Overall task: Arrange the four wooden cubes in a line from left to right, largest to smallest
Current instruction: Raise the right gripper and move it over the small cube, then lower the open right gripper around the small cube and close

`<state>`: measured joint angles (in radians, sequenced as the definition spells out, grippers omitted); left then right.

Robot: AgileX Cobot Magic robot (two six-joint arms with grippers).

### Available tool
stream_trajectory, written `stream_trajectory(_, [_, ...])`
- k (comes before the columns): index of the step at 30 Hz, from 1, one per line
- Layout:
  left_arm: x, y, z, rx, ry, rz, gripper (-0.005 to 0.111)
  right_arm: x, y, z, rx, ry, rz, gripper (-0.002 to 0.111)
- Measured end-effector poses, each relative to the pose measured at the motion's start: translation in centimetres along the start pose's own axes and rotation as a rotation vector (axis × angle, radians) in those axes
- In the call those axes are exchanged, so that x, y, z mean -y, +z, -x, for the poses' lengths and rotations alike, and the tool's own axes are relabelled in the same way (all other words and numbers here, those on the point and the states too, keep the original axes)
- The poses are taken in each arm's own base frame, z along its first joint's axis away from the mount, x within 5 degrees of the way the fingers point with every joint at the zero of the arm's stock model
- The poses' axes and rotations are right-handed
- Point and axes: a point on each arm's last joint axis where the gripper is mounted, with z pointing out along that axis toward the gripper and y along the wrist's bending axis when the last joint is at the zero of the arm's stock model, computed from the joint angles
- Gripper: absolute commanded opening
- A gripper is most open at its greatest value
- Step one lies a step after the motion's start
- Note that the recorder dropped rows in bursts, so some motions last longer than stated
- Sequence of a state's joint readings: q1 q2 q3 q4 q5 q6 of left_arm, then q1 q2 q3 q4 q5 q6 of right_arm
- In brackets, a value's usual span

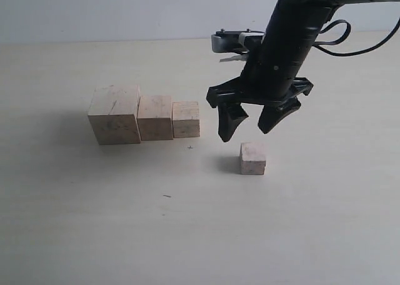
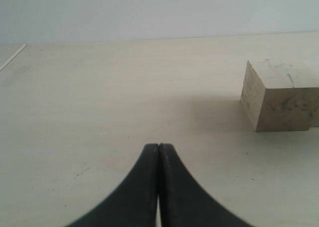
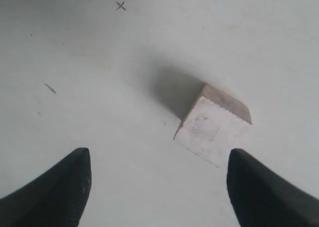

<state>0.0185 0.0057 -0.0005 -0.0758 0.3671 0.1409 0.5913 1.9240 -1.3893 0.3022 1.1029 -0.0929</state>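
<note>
Three pale wooden cubes stand touching in a row: the largest cube with dark marks at the left, the second cube beside it, then the third cube. The smallest cube sits apart on the table, to the right and nearer the front. My right gripper hangs open just above and behind it, holding nothing. The right wrist view shows the smallest cube ahead of the spread fingertips. My left gripper is shut and empty; the largest cube lies ahead of it.
The pale table carries a small pencilled cross in front of the third cube and a short dark mark further forward. A black cable loops behind the right arm.
</note>
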Motion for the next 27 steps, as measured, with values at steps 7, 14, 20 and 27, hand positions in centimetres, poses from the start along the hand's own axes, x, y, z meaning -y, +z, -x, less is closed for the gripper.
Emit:
stream_trajectory(7, [0.0, 0.0, 0.0, 0.0, 0.0, 0.0, 0.0, 0.5, 1.5, -1.0, -0.001, 0.163, -0.007, 0.071])
stream_trajectory(14, [0.0, 0.0, 0.0, 0.0, 0.0, 0.0, 0.0, 1.1, 2.9, -2.3, 0.007, 0.299, -0.016, 0.071])
stream_trajectory(20, [0.0, 0.0, 0.0, 0.0, 0.0, 0.0, 0.0, 1.0, 2.5, -2.0, 0.056, 0.406, -0.007, 0.071])
stream_trajectory(27, [0.0, 0.0, 0.0, 0.0, 0.0, 0.0, 0.0, 1.0, 2.5, -2.0, 0.06, 0.416, -0.006, 0.071])
